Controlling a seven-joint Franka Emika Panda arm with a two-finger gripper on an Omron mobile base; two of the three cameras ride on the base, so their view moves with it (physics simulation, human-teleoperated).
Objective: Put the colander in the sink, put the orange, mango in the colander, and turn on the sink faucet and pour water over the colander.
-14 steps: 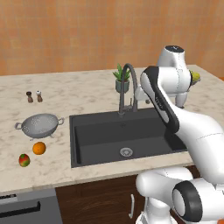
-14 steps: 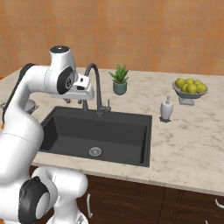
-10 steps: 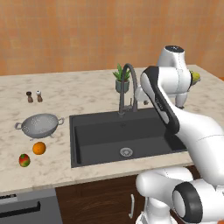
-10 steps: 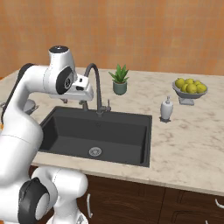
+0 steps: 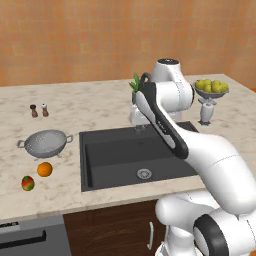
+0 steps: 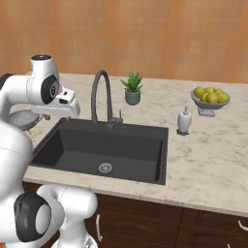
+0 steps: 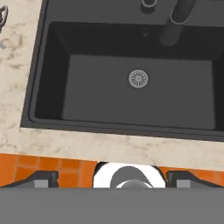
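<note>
Colander [image 5: 45,142]: grey and perforated, sitting upright on the marble counter [image 5: 100,107] to the left of the sink, one loop handle poking out toward the basin. A sliver of it also shows behind the white arm in the right base view [image 6: 22,118].
Orange [image 5: 45,169]: on the counter just in front of the colander, close to it but not touching.
Mango [image 5: 28,183]: red, green and yellow, lying near the orange, a little nearer the counter's front edge and further left.
Sink [image 5: 115,159]: black basin set into the counter, nothing in it, round silver drain [image 7: 138,78] in the middle of the floor.
Sink faucet [image 6: 101,97]: dark gooseneck at the back edge of the sink, spout arching forward over the basin; no water is running.
Gripper [image 7: 112,177]: held above the sink, looking down into it from the front edge; the two finger tips stand far apart at the bottom corners of the hand view, jaws spread wide with nothing between them.
Arm: bent high over the basin, elbow up near the faucet.
Fruit bowl [image 6: 209,97]: grey pedestal dish of yellow-green fruit, right of the sink, well apart from it.
Soap dispenser [image 6: 184,120]: white, just right of the sink's back corner.
Potted plant [image 6: 131,89]: behind the faucet.
Shakers [image 5: 39,110]: two small ones behind the colander.
</note>
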